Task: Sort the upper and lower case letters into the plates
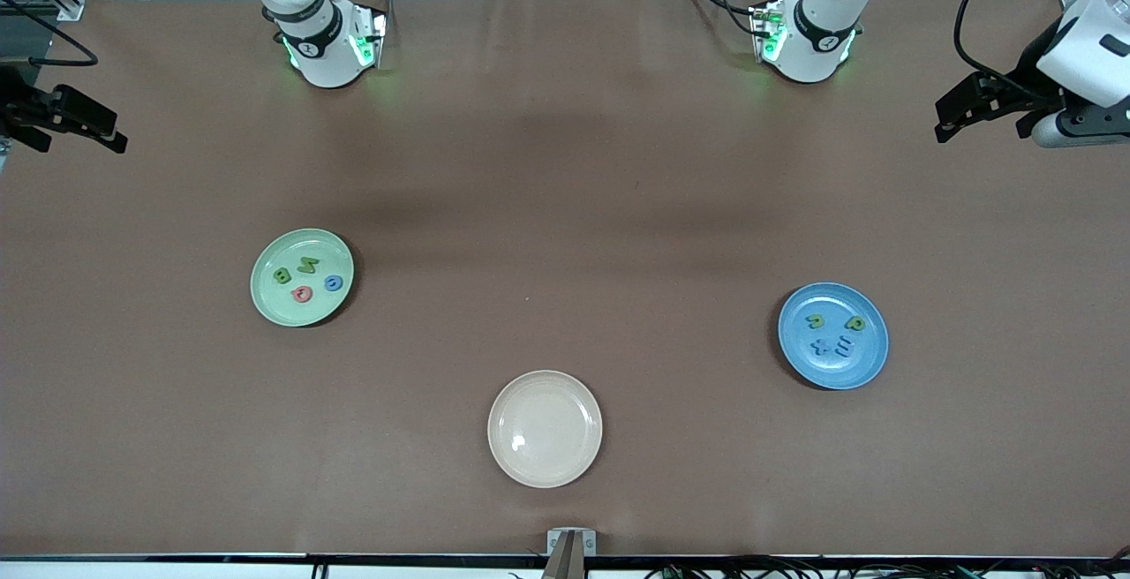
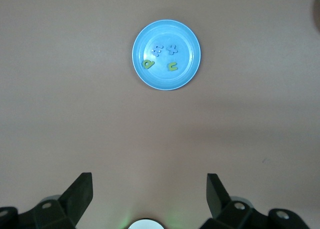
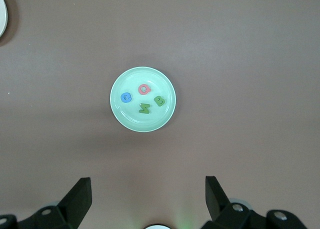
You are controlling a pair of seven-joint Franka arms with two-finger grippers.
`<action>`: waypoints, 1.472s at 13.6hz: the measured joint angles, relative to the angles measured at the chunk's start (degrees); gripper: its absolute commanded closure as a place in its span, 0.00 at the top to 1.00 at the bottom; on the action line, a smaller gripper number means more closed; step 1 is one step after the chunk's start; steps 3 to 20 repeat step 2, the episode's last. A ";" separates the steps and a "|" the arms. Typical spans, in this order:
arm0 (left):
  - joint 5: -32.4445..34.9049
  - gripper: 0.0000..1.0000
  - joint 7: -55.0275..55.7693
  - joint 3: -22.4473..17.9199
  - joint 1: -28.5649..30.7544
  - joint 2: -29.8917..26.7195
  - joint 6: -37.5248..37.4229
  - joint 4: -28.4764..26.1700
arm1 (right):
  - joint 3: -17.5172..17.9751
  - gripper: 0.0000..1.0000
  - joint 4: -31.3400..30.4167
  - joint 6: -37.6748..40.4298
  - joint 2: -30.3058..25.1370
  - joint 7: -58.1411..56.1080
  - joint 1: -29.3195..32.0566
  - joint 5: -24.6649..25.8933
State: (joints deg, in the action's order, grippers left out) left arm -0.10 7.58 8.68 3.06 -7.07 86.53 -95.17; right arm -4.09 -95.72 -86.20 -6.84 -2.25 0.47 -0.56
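Observation:
The pale green plate (image 1: 279, 307) lies toward the right arm's end of the table. It holds a green B (image 1: 282, 275), a green N or Z, a blue letter (image 1: 333, 282) and a pinkish red letter (image 1: 302, 295). The blue plate (image 1: 830, 373) lies toward the left arm's end and holds two green letters (image 1: 816, 321) and two blue letters (image 1: 844, 348). My left gripper (image 1: 982, 124) is open and empty, raised over its end of the table. My right gripper (image 1: 78, 133) is open and empty, raised over its end. Both arms wait. The right wrist view shows the green plate (image 3: 134, 121); the left wrist view shows the blue plate (image 2: 167, 82).
A cream-beige plate (image 1: 545, 469) with nothing in it lies near the table's front edge, between the two other plates and nearer to the front camera. A small metal bracket (image 1: 571, 542) sits at that edge. The arm bases stand along the table's back edge.

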 measured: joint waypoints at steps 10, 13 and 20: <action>0.00 1.00 0.00 0.00 0.00 0.49 0.02 0.82 | 0.00 1.00 -0.65 -0.11 -0.03 0.00 0.00 -0.01; 0.00 1.00 0.00 0.00 0.00 0.49 0.02 0.82 | 0.00 1.00 -0.65 -0.11 -0.03 0.00 0.00 -0.01; 0.00 1.00 0.00 0.00 0.00 0.49 0.02 0.82 | 0.00 1.00 -0.65 -0.11 -0.03 0.00 0.00 -0.01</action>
